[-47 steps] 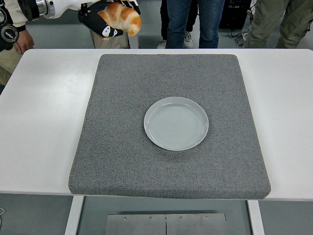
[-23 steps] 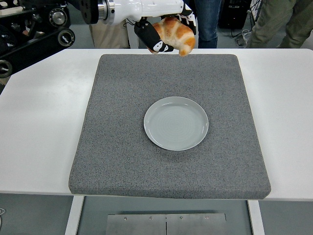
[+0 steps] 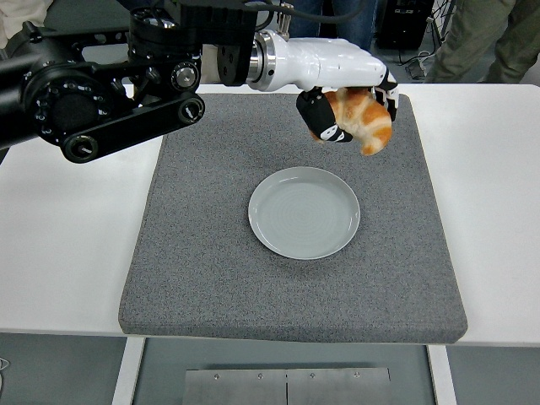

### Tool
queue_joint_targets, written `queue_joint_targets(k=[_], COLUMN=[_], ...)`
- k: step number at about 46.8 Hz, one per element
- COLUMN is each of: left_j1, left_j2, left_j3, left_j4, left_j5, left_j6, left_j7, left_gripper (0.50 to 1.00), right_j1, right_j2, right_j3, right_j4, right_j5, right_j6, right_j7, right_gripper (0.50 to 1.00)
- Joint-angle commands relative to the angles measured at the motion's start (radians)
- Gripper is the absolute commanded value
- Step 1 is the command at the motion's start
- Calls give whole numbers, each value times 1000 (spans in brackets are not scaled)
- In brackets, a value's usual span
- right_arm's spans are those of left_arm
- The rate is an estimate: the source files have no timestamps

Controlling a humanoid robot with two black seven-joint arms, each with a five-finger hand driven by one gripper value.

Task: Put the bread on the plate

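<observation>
A golden-brown croissant-like bread (image 3: 365, 120) hangs in the air, gripped by my left hand (image 3: 342, 114), whose black fingers curl around it. The hand sits above the grey mat, up and to the right of the plate. A pale grey-green round plate (image 3: 304, 212) lies bare in the middle of the mat. My left arm (image 3: 110, 93) stretches in from the upper left across the table's far side. The right arm is out of view.
A large grey textured mat (image 3: 211, 270) covers the middle of the white table (image 3: 59, 236). People's legs (image 3: 481, 34) stand beyond the far edge. A metal panel (image 3: 287, 384) shows below the near edge.
My left hand has carried the bread rightward and lower, from the upper left corner to a spot over the mat near the plate. More of the arm has come into view.
</observation>
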Motion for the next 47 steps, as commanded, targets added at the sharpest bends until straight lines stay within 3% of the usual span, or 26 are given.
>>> queue_joint_targets(k=[1,25,47], left_j1=[9,172,269], left_j2=[2,7,-22], left_j3=[33,36,34], left_j4=[10,31,83], left_j5=[11,102,157], left_j6=[4,8,24], left_j7=[0,1,0], left_gripper=[500,500,500], right_j1=[-1,-1,-1], right_j2=[0,0,0], right_j3=[0,0,0], right_j4=[0,0,0], right_j5=[0,0,0], right_j6=[0,0,0], right_j7=[1,1,1], right_gripper=[1000,1000,1000])
